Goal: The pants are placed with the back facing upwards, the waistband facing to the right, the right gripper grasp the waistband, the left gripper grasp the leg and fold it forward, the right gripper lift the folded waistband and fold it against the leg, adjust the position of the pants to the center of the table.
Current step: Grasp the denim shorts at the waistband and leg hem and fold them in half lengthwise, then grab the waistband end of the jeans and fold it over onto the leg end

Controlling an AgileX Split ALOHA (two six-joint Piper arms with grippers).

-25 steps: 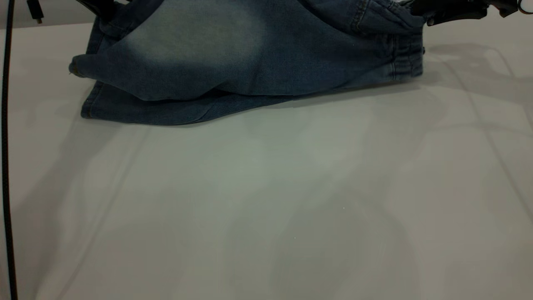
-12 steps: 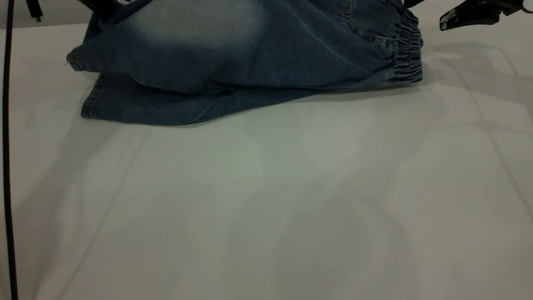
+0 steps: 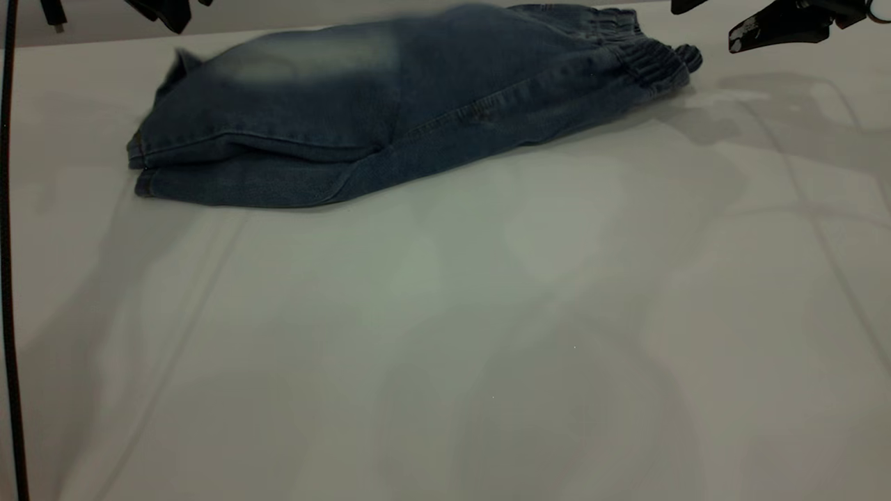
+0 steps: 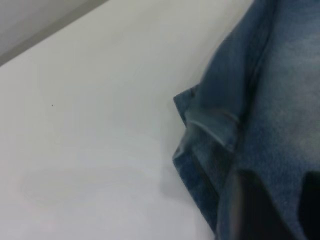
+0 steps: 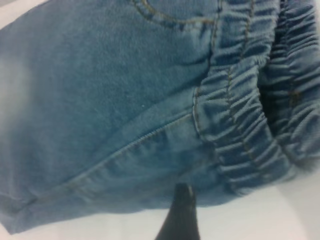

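Observation:
The pants (image 3: 390,104) lie folded in half lengthwise on the far part of the table (image 3: 487,313), a faded pale patch on top. Their ruffled waistband (image 3: 647,56) points right and the hems lie stacked at the left. The printed leg is hidden in the fold. My left gripper (image 3: 167,14) hangs open just above the hem end; in the left wrist view its fingers (image 4: 247,210) stand apart over the denim (image 4: 280,100). My right gripper (image 3: 710,21) is open, off to the right of the waistband (image 5: 240,125), and one finger (image 5: 181,212) shows in its wrist view.
A black cable (image 3: 7,278) runs down the left edge of the exterior view. The bare tabletop stretches wide in front of the pants. The table's far edge (image 4: 50,35) lies close behind the hem end.
The raised half of the pants has dropped flat onto the lower half. The right gripper let go first, then the left, and both still hang near the pants.

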